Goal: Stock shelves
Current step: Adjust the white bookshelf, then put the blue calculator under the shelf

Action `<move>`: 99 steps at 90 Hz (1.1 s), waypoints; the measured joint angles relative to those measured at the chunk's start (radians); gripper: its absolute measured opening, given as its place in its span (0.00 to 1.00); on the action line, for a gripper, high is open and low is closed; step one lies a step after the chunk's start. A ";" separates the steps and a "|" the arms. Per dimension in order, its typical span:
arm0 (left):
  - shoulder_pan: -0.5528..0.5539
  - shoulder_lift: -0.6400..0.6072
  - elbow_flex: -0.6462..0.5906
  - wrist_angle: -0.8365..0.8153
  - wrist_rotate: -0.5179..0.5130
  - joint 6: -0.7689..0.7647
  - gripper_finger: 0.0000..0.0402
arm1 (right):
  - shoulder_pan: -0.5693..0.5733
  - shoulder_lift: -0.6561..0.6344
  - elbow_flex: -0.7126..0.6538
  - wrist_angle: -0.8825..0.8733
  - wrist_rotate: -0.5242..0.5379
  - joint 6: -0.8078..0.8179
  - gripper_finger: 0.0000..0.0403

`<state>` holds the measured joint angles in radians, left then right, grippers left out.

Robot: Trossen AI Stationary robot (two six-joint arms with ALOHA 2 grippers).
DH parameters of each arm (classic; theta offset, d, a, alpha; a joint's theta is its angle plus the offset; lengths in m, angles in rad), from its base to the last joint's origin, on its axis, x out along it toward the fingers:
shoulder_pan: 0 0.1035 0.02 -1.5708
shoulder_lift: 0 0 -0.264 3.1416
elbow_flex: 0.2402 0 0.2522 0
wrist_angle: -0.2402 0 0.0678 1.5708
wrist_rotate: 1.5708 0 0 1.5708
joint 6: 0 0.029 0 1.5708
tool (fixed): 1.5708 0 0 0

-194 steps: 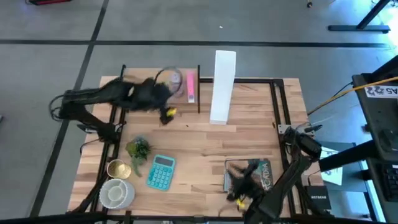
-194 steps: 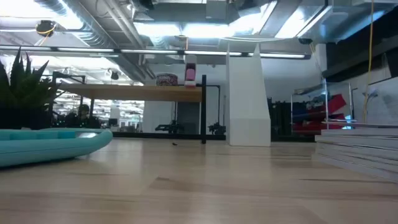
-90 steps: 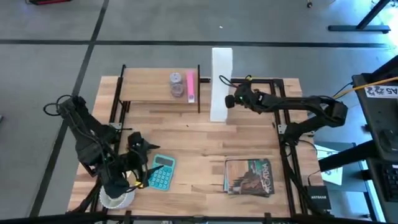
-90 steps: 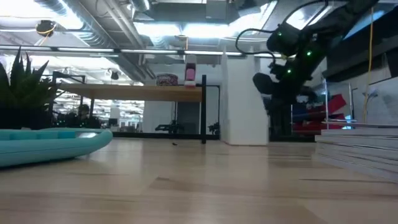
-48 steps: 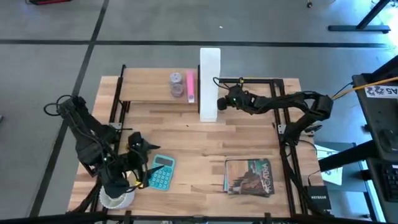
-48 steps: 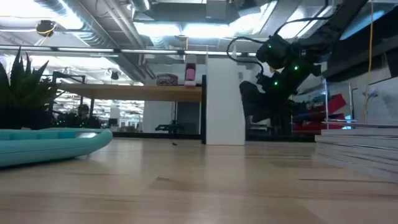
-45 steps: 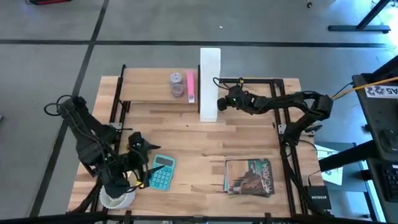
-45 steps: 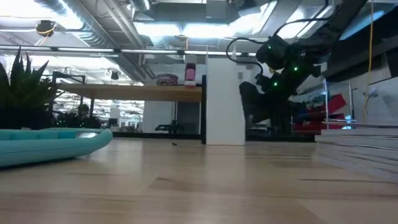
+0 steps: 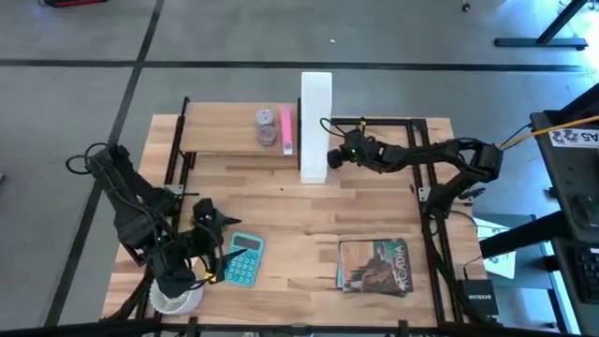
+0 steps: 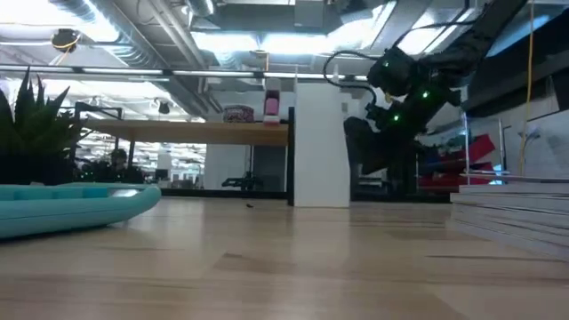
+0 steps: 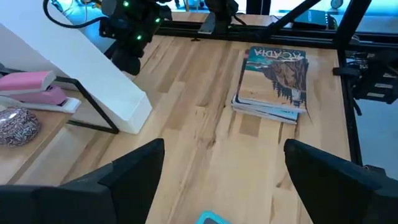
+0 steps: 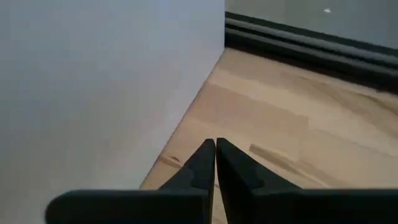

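Note:
The shelf (image 9: 239, 139), a raised light-wood plank on a black frame, stands at the table's far left and carries a pink item (image 9: 287, 131) and a round jar (image 9: 267, 129). The tall white file box (image 9: 314, 126) stands upright on the table against the shelf's right post. My right gripper (image 9: 329, 155) is shut, level with the box's right wall and low beside it (image 12: 215, 142). My left gripper (image 9: 210, 241) hovers open near the table's near left, over the teal calculator (image 9: 242, 260). My right gripper's shut fingertips (image 12: 208, 149) point toward the table's left, close to the lower part of the file box's right wall (image 12: 112, 106). I cannot tell whether they touch it. The box stands upright on the tabletop.
A stack of books (image 9: 374, 267) lies at the near right. A white bowl (image 9: 178, 300) shows under the left arm, and a plant (image 10: 36, 124) stands at the near left. Black rails (image 9: 426, 159) run along the table's sides. Bare wood lies in the middle (image 9: 318, 225).
My right gripper has gone toward the table's left with its fingers shut. The file box has slid upright to the left with it, up to the shelf's right post. Over the last half second the box has stood still.

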<state>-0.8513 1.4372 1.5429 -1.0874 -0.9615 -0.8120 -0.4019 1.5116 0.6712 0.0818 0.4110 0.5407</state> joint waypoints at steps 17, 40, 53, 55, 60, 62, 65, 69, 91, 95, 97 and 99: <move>0.000 0.000 0.000 0.000 0.000 0.001 0.78 | 0.098 -0.169 0.000 -0.199 0.152 -0.024 0.00; -0.025 0.013 0.001 -0.004 0.083 0.128 0.78 | 0.466 -0.390 0.000 -0.344 0.404 0.015 0.00; -0.062 0.071 0.002 -0.001 0.205 0.239 0.78 | 0.758 -0.346 0.000 -0.164 0.525 0.088 0.00; -0.067 0.083 0.002 -0.001 0.215 0.235 0.78 | 0.794 -0.325 0.000 -0.113 0.530 0.086 0.00; -0.075 0.111 0.001 0.000 0.232 0.198 0.78 | 0.870 -0.257 0.001 0.050 0.524 0.060 0.00; -0.077 0.121 0.001 0.000 0.239 0.175 0.78 | 0.894 -0.228 0.001 0.115 0.512 0.047 0.00; -0.080 0.137 0.001 0.000 0.246 0.135 0.78 | 0.924 -0.177 0.001 0.217 0.492 0.021 0.00; -0.088 0.159 0.001 -0.001 0.269 0.074 0.78 | 0.945 -0.103 0.019 0.328 0.446 0.005 0.00; -0.156 0.277 0.001 -0.075 0.439 -0.208 0.78 | 0.909 0.307 0.370 0.313 0.172 0.005 0.00; -0.168 0.296 0.001 -0.102 0.469 -0.266 0.78 | 0.885 0.368 0.467 0.222 0.118 0.006 0.01; -0.176 0.306 0.001 -0.113 0.481 -0.295 0.78 | 0.873 0.397 0.513 0.170 0.089 0.011 0.02; -0.183 0.315 0.001 -0.123 0.489 -0.320 0.78 | 0.860 0.424 0.557 0.118 0.065 0.019 0.04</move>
<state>-1.0340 1.7525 1.5440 -1.2100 -0.4722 -1.1323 0.4584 1.9358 1.2286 0.2003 0.4756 0.5595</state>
